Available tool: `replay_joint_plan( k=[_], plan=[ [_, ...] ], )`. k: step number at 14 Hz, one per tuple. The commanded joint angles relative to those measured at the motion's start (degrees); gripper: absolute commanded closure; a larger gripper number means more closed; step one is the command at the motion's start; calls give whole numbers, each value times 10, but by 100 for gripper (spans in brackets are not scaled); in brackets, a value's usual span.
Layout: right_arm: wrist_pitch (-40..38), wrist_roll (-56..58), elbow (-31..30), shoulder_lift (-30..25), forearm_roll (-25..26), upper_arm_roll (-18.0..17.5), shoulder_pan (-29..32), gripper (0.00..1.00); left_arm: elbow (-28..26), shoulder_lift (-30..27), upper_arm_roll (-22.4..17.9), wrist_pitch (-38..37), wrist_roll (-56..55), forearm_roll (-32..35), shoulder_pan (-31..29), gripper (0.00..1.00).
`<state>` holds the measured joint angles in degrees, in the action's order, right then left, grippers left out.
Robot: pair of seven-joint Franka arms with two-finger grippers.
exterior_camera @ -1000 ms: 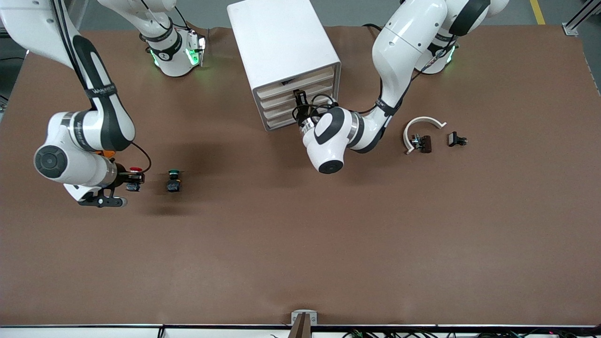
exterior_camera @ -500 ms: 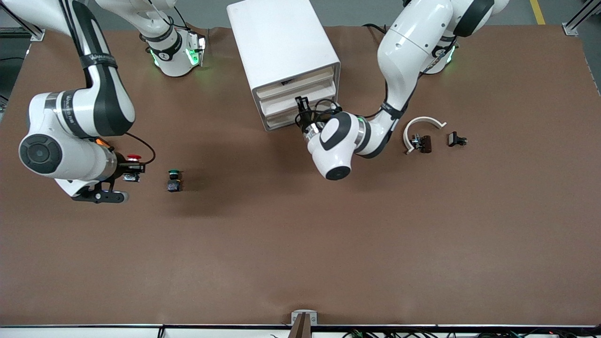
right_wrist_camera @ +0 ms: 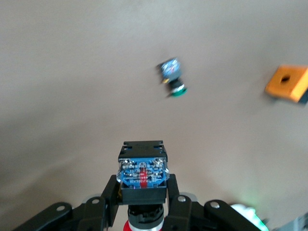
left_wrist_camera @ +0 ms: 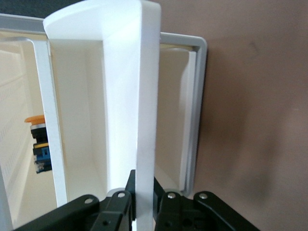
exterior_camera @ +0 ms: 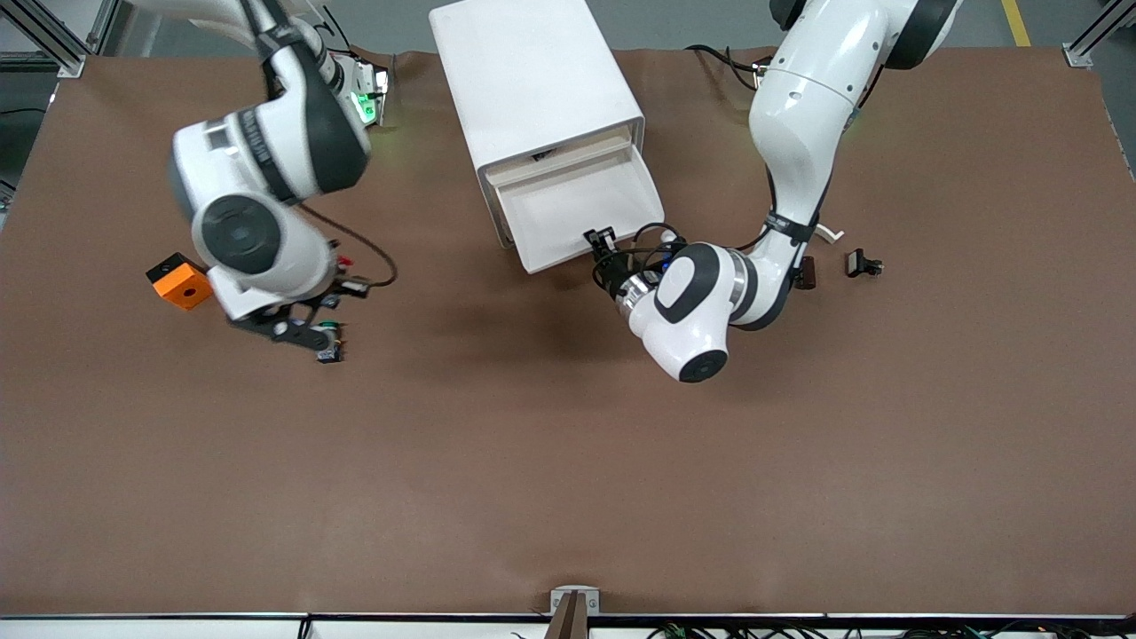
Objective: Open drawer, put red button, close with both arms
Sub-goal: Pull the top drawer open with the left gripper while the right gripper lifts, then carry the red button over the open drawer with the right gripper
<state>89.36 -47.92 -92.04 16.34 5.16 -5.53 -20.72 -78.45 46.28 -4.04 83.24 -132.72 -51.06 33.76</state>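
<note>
The left gripper (exterior_camera: 604, 252) was clamped on the front edge of the drawer (exterior_camera: 568, 206), which stood pulled out of the white cabinet (exterior_camera: 532, 80) over the brown table (exterior_camera: 568, 461); in the left wrist view its fingers (left_wrist_camera: 126, 190) pinched the drawer's front panel; the right gripper (exterior_camera: 342, 271) was closed on the red button (right_wrist_camera: 143, 173), held in the air over the table toward the right arm's end; the green button (right_wrist_camera: 172, 77) lay on the table below it, with an orange block (exterior_camera: 180, 281) resting nearby.
</note>
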Motion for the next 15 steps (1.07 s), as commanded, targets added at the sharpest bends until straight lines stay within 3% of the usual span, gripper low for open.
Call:
replay_joint_plan(
  k=[1,2,3,6,9,12,15],
  plan=[
    [-12,-147,17,-3,-45,6,-72,79,25,8,-19,29,15,6,-2,78],
    [-10,-199,31,1,-71,6,-95,79,25,7,-19,30,28,6,-3,28],
    [-5,-245,40,10,-86,6,-113,80,27,4,-19,29,33,6,-3,0],
    [43,-363,46,33,-104,6,-173,82,58,1,-21,29,33,8,-16,0],
    [114,-460,46,62,-117,6,-203,82,84,-8,-59,26,45,10,-20,0],
    [196,-551,46,91,-130,6,-222,82,98,-32,-118,26,166,11,-20,0],
    [229,-585,46,118,-129,6,-249,82,97,-52,-181,26,358,35,-22,0]
  ],
)
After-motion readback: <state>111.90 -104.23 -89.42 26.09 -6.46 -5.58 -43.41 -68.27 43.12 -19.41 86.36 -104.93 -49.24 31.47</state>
